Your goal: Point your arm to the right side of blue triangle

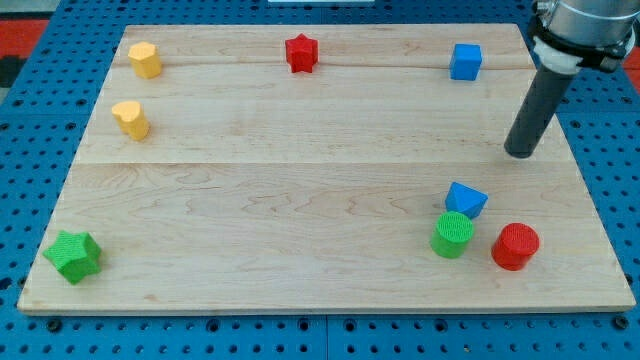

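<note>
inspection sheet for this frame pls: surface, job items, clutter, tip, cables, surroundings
Surface: wooden board, flat, plank seams visible.
Job's things: blue triangle near the view's lower right, touching or nearly touching the green cylinder below it.
Clutter: red cylinder right of the green one; blue cube top right; red star top middle; two yellow blocks top left; green star bottom left.
Grippers: none fitted; my tip rests above and to the right of the blue triangle, apart from it, touching no block.
Cables: nothing seen.
Surroundings: blue perforated base around the board.
</note>
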Motion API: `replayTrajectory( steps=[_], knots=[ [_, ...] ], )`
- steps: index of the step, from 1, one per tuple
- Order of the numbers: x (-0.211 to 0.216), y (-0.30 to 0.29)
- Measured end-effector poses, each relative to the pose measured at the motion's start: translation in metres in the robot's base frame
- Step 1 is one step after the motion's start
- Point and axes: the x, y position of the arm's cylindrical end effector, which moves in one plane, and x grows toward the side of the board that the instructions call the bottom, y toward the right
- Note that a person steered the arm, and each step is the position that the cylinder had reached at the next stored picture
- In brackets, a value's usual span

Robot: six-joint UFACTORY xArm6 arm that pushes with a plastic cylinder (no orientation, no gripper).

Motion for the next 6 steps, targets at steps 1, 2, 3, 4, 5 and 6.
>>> replayTrajectory(
  steps=[1,2,3,4,5,6],
  knots=[
    [-0.019,0.032],
    [-0.037,0.047],
    [-0.001,0.047],
    [0.063,0.023],
    [0.079,-0.025],
    [0.094,-0.032]
  ],
)
